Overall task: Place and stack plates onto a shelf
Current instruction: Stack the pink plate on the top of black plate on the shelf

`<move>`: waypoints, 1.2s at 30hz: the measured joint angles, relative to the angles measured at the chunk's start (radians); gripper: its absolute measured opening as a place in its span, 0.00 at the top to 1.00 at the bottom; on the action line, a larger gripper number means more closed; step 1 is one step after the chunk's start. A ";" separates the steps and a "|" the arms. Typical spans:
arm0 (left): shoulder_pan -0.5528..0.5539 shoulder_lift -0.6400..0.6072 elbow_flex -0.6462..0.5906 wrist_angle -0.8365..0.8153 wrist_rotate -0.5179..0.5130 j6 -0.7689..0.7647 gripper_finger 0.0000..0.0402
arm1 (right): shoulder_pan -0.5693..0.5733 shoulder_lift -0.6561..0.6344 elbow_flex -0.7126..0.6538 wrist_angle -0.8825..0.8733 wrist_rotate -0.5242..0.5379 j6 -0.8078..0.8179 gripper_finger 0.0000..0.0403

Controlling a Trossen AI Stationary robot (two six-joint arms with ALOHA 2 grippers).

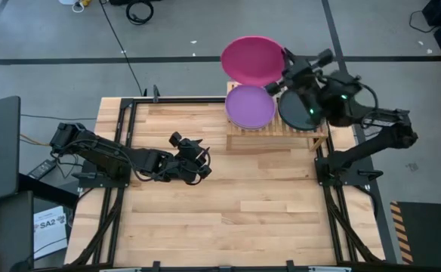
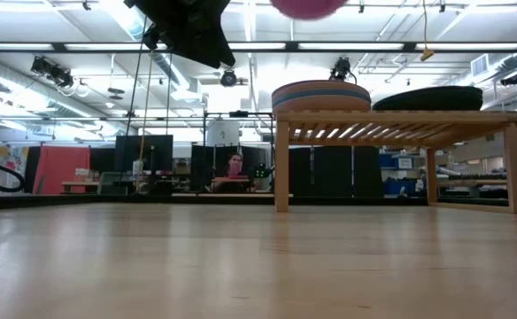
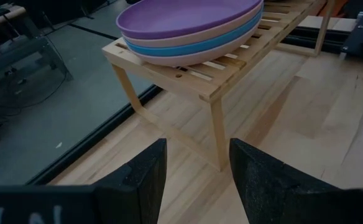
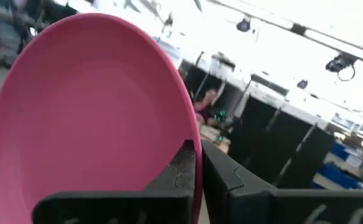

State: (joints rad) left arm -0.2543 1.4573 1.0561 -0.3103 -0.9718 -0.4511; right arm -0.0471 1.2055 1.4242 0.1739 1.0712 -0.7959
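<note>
On the shelf (image 1: 281,137): slatted light-wood rack; purple-topped plate stack (image 1: 249,106) beside a black plate (image 1: 296,109).
Right gripper (image 4: 199,163): fingers pinch the smooth round magenta plate (image 1: 252,60), raised above the rack.
Left gripper (image 3: 195,171): fingers parted, empty, over the plank tabletop (image 1: 228,204).
Room: grey floor.

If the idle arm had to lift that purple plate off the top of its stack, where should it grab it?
Probably by the rim. The purple plate lies flat on the stack on the shelf, so only its edge overhangs for a pinch. The open left gripper should come from the table side, level with that edge.
</note>
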 joint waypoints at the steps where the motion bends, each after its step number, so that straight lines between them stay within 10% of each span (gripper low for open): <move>1: 0.000 0.000 0.000 0.000 0.000 0.000 0.55 | -0.025 -0.007 0.000 -0.060 -0.034 0.052 0.96; 17: 0.000 0.000 0.000 0.000 0.000 -0.007 0.55 | -0.642 -0.044 0.201 -0.852 -1.246 0.843 0.96; 27: 0.000 0.000 0.000 -0.001 0.000 -0.008 0.55 | -0.658 -0.051 0.435 -1.585 -1.061 0.794 0.96; 36: 0.000 0.000 0.000 -0.001 0.000 -0.008 0.55 | -0.720 -0.060 0.430 -1.676 -0.899 0.803 0.96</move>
State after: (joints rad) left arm -0.2545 1.4574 1.0561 -0.3111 -0.9714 -0.4587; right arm -0.7670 1.1455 1.8540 -1.5017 0.1722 0.0067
